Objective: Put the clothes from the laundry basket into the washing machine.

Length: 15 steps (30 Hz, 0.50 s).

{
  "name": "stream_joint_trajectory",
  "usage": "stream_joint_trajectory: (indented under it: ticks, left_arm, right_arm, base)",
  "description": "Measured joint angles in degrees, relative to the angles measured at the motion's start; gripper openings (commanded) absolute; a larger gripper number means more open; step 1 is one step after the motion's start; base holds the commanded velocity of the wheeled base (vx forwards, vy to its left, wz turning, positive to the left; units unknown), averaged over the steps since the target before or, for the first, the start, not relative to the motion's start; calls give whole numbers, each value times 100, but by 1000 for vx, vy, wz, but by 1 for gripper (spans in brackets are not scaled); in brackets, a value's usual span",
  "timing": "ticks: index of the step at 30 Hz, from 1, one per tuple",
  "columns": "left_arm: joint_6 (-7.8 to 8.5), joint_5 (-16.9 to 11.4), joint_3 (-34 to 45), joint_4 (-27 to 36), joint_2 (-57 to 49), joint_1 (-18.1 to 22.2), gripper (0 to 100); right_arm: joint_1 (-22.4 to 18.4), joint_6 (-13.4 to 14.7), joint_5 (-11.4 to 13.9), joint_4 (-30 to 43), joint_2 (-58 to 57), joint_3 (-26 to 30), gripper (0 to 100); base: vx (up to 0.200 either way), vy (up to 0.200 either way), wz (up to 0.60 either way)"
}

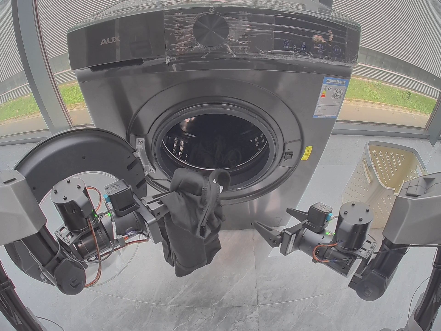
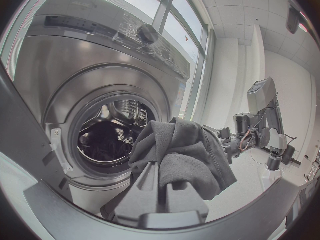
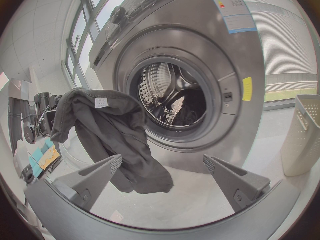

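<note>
A dark garment (image 1: 193,221) hangs at the centre of the head view, pinched at its upper edge by the robot's left gripper (image 1: 161,204), whose fingers are clamped on the cloth. The fabric drapes down in folds just in front of the lower rim of the washing machine (image 1: 211,83), its top bunched against the edge of the round drum opening (image 1: 213,143) and its bottom hanging free above the grey tiled floor (image 1: 275,290). The machine's door (image 1: 78,157) stands swung wide at the left of the frame, behind the left arm. Inside the drum, dark clothes (image 3: 186,110) already lie at the bottom. At lower right, the right gripper (image 1: 271,217) holds nothing, its two fingers spread wide and pointing toward the machine's base, apart from the garment. The cream perforated laundry basket (image 1: 390,171) stands on the floor at the right edge, beside the machine, and its inside is largely hidden.
</note>
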Motion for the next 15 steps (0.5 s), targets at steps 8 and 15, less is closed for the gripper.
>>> stream_joint_trajectory:
  ticks: [8, 15]
  left_arm:
    - [-71, 939, 317, 0, -2, -61, 0]
    - [-219, 1637, -11, -2, 100, -102, 0]
  right_arm:
    - [-455, -312, -5, 0, -245, 478, 100]
    - [-574, -310, -13, 0, -260, 533, 100]
  base:
    - [0, 0, 0]
    - [0, 0, 0]
